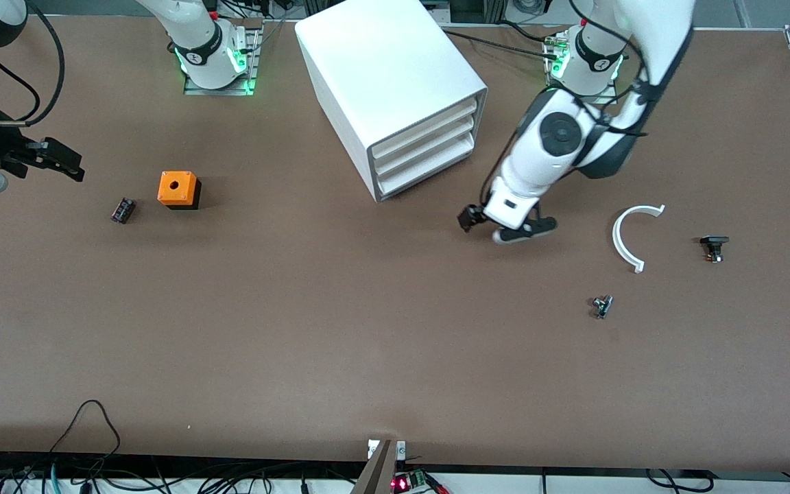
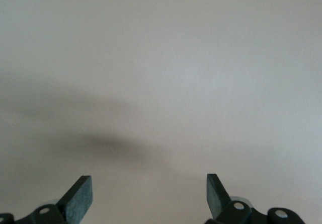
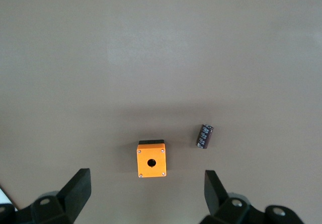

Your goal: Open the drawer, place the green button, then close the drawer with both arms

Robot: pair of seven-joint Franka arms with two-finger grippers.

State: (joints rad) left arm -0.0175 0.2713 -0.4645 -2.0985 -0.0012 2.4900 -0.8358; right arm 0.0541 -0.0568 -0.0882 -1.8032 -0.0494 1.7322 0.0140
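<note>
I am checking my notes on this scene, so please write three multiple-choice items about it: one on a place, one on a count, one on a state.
1. Where does the orange box lie?
A. On top of the cabinet
B. On the table toward the right arm's end
C. Inside a drawer

2. How many drawers does the white cabinet show?
A. Three
B. One
C. Five

3. In what state is the drawer, the lowest one?
A. Pulled fully out
B. Taken off the cabinet
C. Closed

Answers:
1 B: it sits on the table beside a small dark part.
2 A: three stacked fronts show.
3 C: its front is flush with those above; the left gripper is open in front of the cabinet, and the right gripper is open too.
</note>
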